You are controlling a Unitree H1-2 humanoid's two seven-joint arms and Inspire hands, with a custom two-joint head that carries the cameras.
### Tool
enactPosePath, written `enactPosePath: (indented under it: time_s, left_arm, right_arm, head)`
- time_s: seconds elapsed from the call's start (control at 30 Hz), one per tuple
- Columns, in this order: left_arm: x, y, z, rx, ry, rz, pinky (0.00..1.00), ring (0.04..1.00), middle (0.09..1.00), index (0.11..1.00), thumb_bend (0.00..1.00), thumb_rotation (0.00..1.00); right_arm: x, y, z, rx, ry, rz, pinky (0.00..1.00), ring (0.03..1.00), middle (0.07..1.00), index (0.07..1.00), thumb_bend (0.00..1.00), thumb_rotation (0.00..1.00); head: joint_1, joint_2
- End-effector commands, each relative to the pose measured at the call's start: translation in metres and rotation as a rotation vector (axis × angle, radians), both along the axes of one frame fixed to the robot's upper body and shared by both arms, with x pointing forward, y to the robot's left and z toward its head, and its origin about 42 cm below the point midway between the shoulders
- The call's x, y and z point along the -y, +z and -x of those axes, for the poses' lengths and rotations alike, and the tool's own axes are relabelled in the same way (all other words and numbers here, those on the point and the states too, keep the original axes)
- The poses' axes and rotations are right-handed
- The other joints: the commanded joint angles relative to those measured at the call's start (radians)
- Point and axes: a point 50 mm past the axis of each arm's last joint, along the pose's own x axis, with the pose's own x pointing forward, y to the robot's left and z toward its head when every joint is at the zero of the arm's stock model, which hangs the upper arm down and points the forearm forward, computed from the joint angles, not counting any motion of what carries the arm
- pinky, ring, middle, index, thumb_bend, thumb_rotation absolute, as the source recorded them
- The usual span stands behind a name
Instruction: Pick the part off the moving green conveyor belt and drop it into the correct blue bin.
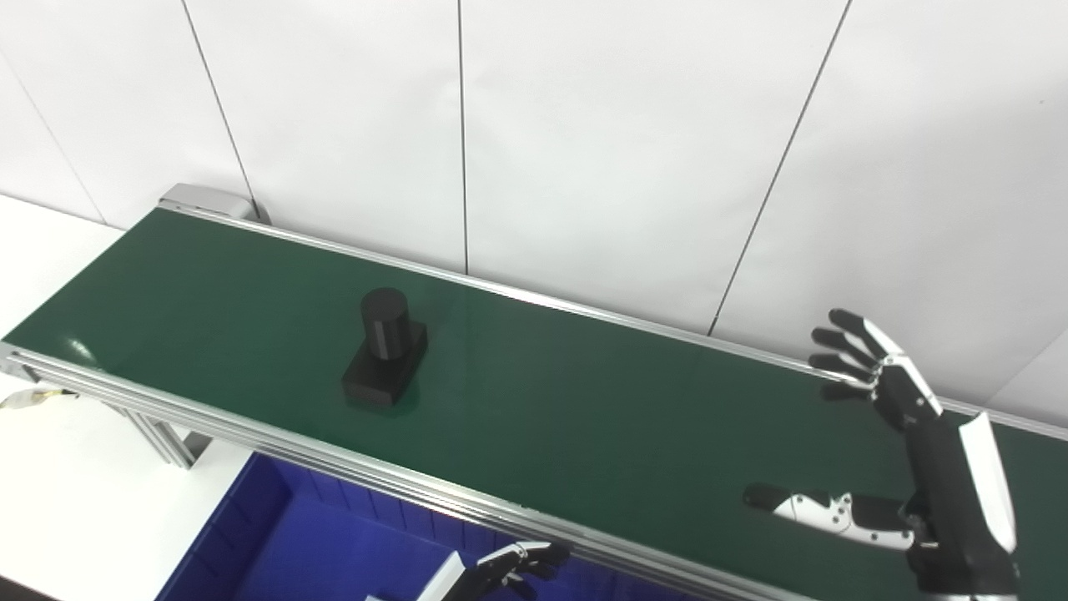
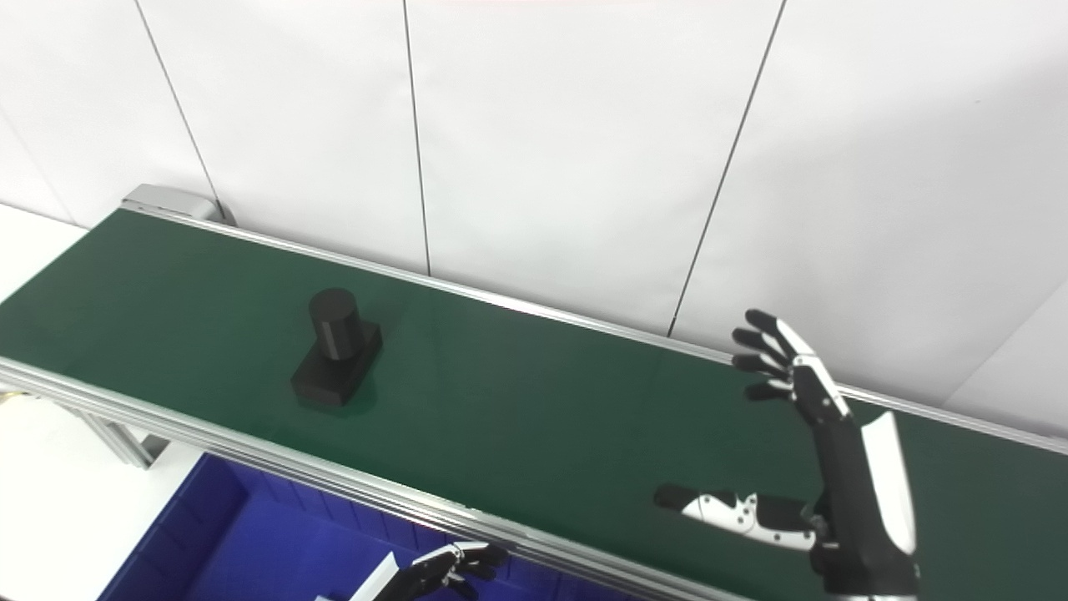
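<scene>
A black part (image 1: pixel 385 348), a short cylinder standing on a flat rectangular base, rests on the green conveyor belt (image 1: pixel 567 401) left of its middle. My right hand (image 1: pixel 901 451) is raised over the belt's right end, open, thumb stretched left and fingers spread upward, far to the right of the part. My left hand (image 1: pixel 509 568) shows only partly at the bottom edge, below the belt's near rail and over the blue bin (image 1: pixel 275 534); its fingers are curled and I see nothing in them.
The belt's aluminium near rail (image 1: pixel 250 434) runs between the bin and the belt. A white panelled wall (image 1: pixel 584 150) stands right behind the belt. A white table surface (image 1: pixel 75 484) lies at the lower left.
</scene>
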Motion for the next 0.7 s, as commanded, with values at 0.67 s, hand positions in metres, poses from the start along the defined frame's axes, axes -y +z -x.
enactPosePath:
  time_s: [0.67]
  left_arm:
    - [-0.003,0.027,0.006,0.193,0.02,0.021,0.58,0.705,0.782,0.776,1.0,0.37]
  right_arm:
    - [-0.021,0.01,-0.059,-0.054,0.051,0.183,0.64,0.772,0.852,0.892,0.84,0.3]
  head:
    - [-0.03,0.03]
